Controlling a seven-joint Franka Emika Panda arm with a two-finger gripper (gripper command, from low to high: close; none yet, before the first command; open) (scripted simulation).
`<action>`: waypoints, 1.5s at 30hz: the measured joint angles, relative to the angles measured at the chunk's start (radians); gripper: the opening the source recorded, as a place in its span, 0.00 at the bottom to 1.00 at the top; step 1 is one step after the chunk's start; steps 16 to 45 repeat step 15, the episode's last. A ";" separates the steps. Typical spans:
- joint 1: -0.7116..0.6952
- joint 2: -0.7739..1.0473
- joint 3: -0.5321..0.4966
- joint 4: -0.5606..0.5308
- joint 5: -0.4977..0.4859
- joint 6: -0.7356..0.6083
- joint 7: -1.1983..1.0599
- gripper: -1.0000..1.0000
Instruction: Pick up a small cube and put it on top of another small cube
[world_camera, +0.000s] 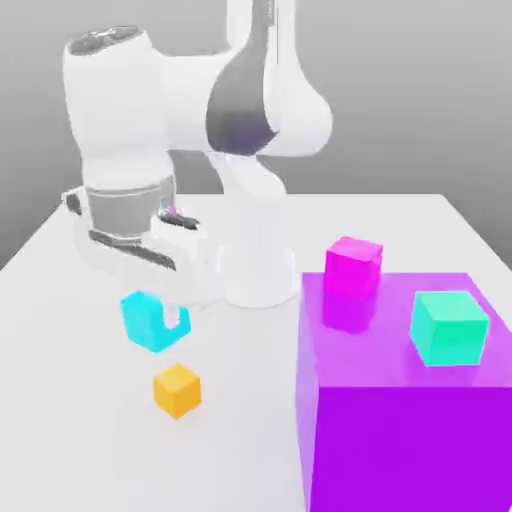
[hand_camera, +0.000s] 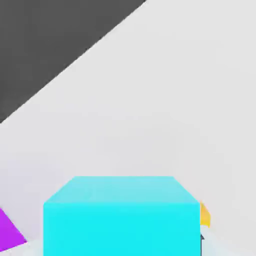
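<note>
A plain white counter (world_camera: 80, 440) carries everything, and behind it the room is a bare grey backdrop, lighter toward the top. The white arm rises from the far middle of the counter and bends over toward the exterior view's left, with its hand (world_camera: 165, 318) pointing down. The hand is clenched on the light blue cube (world_camera: 148, 320), which sits between the fingers (world_camera: 176, 310); one finger crosses the cube's front face. The cube hangs a little above the counter, left of the arm's base. In the hand view the light blue cube (hand_camera: 121, 217) lies close under the camera, with white counter stretching beyond it. A small orange cube (world_camera: 177, 389) rests on the counter just nearer than the held cube and slightly to the right, apart from it. On the exterior view's right stands a big purple block (world_camera: 400, 440), with a pink cube (world_camera: 352, 267) at its far left corner and a teal cube (world_camera: 449, 327) on its top.
</note>
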 joint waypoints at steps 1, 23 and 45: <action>0.031 -0.033 0.019 0.008 0.002 -0.041 -0.037 0.00; 0.287 -0.234 0.172 -0.033 0.020 -0.199 -0.320 1.00; 0.287 -0.234 0.172 -0.033 0.020 -0.199 -0.320 1.00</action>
